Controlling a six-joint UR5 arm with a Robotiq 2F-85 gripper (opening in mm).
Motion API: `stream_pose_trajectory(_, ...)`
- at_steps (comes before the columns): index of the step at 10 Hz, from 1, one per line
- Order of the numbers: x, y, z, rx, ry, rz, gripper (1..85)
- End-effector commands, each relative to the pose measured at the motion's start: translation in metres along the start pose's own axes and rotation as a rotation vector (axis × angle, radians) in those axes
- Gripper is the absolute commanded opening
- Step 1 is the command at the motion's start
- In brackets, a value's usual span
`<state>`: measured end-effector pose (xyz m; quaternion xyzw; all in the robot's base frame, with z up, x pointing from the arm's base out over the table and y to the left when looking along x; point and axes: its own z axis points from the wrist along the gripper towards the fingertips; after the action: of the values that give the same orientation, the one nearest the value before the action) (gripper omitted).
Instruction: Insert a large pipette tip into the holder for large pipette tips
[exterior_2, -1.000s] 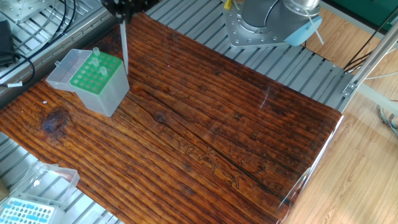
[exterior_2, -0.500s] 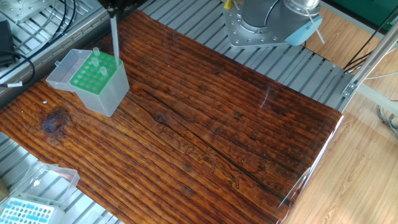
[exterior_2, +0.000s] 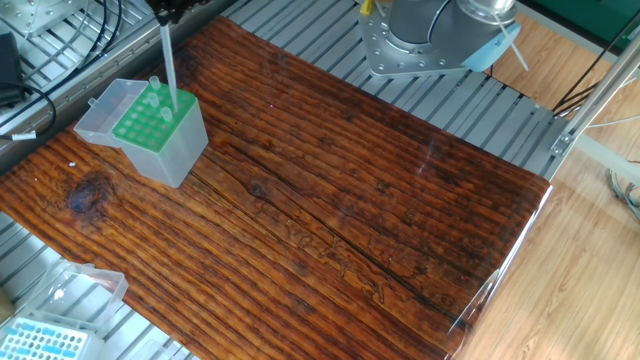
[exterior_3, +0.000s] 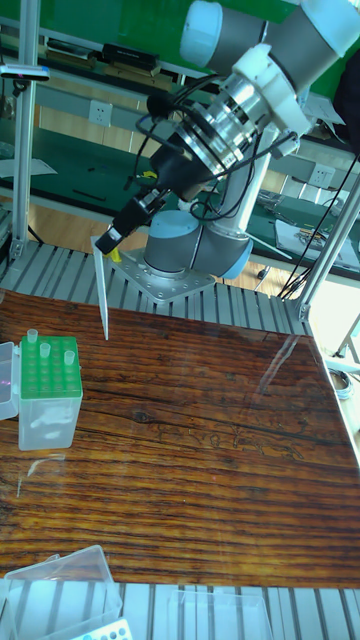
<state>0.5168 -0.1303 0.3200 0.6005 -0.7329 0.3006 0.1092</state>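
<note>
The large pipette tip (exterior_2: 168, 65) hangs upright with its point down, held at its top end by my gripper (exterior_2: 174, 8), which is mostly cut off by the top edge of the fixed view. In the tall fixed view the gripper (exterior_3: 106, 244) is shut on the pipette tip (exterior_3: 102, 295), whose point hovers above and just right of the holder for large pipette tips (exterior_3: 50, 372). In the fixed view the point lines up over the right part of the holder's green top plate (exterior_2: 145, 122). A few short tips stand in its far holes. Its clear lid (exterior_2: 103, 112) lies open to the left.
A flatter box with a light blue grid top (exterior_2: 42, 342) and its clear lid (exterior_2: 78, 285) sit at the near left corner. Black cables (exterior_2: 40, 95) lie left of the wooden board. The arm's base (exterior_2: 420, 40) stands at the back.
My gripper has carried the pipette tip leftward, from right of the holder to over its green top plate. The holder has stayed put.
</note>
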Motion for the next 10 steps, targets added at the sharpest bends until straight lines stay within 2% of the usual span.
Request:
stream_pose_trajectory(1,0.005,-0.007,0.010,-0.003,0.041,-0.105,1.0)
stream_pose_trajectory(4,0.015,-0.019,0.017,0.035,0.086,-0.181,1.0)
stream_pose_trajectory(6,0.014,-0.020,0.023,0.038,0.085,-0.222,1.0)
stream_pose_trajectory(10,0.011,-0.019,0.031,0.044,0.063,-0.195,1.0)
